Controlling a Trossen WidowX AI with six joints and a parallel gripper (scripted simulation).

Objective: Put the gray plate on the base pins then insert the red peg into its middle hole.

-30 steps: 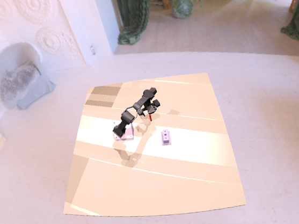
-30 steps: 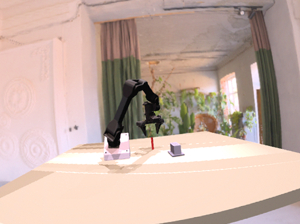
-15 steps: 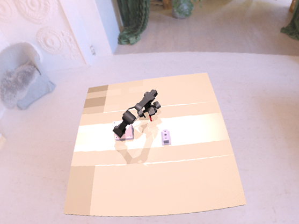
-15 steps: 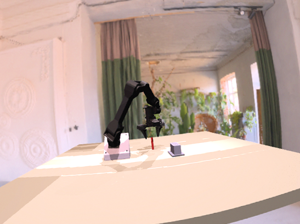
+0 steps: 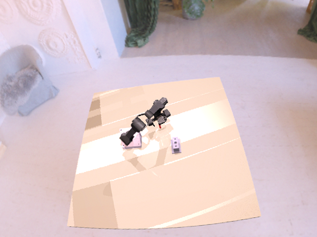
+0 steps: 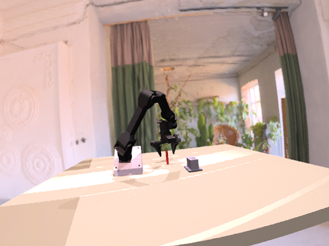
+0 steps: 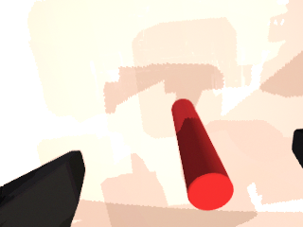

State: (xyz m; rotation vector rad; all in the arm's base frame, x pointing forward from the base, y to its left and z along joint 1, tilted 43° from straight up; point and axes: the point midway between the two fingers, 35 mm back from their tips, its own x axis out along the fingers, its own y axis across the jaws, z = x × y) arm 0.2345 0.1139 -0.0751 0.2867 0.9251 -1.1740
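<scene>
The red peg (image 5: pixel 160 126) (image 6: pixel 167 160) (image 7: pixel 199 151) stands upright on the table, apart from the base. My gripper (image 6: pixel 167 154) (image 7: pixel 188 150) points down, open and empty, just above the peg. In the wrist view the peg's top shows between the two wide-set fingers, nearer the right one. The gray plate (image 5: pixel 177 144) (image 6: pixel 192 163) sits as an upright block on the base (image 5: pixel 180 150) (image 6: pixel 192 170), to the right of the peg, and looks level. Its top shows three holes in a row in the top view. The base's pins cannot be made out.
The arm's pinkish-white mounting block (image 5: pixel 131 144) (image 6: pixel 128 171) stands at the left of the peg. The wooden table (image 5: pixel 176 192) (image 6: pixel 185 206) carries strong light patches and arm shadows. Its front edge lies far in front of the objects.
</scene>
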